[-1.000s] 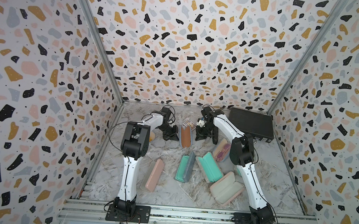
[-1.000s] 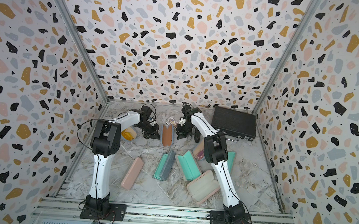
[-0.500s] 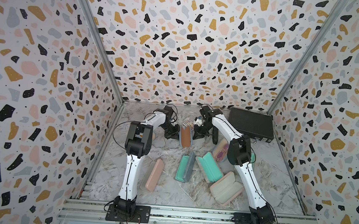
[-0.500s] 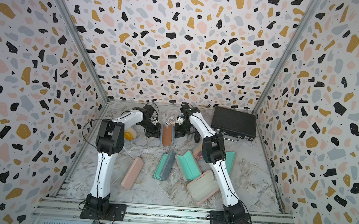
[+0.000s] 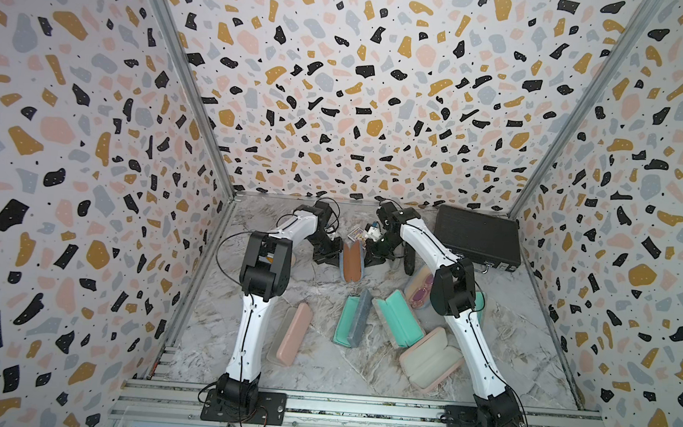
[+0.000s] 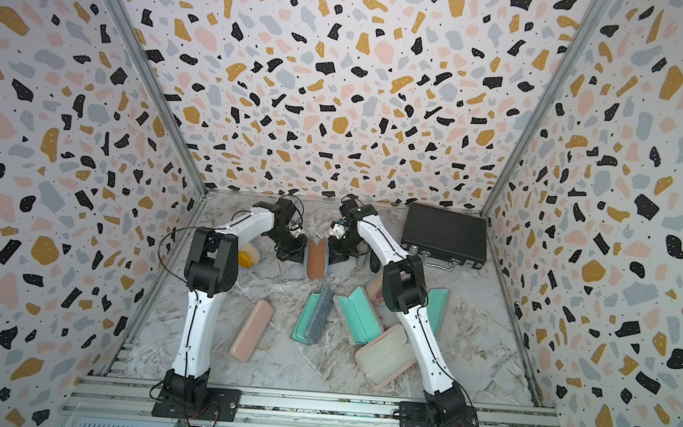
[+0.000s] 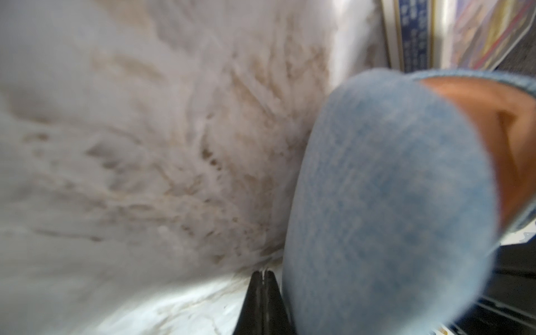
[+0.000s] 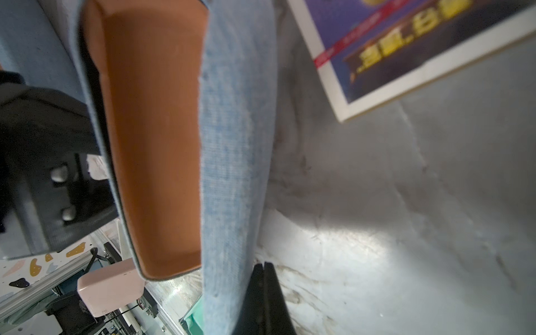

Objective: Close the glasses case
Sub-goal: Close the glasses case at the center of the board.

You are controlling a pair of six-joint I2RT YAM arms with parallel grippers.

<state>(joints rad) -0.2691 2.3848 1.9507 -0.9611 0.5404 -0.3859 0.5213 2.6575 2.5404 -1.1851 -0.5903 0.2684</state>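
Left gripper [image 7: 263,278] at 9 o'clock, right gripper [image 8: 264,271] at 3, both pinched empty, flank case [image 5: 352,261], seemingly only half-closed.

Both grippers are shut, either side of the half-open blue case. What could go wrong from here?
1. The left gripper and right gripper have only narrow shut tips beside the rounded fabric shells of the blue case; one may slip off and let the case gape wider.
2. Nothing grips the case, so uneven squeezing might tip it or slide it out.
3. The printed card lies close by; a slipping arm could knock it.
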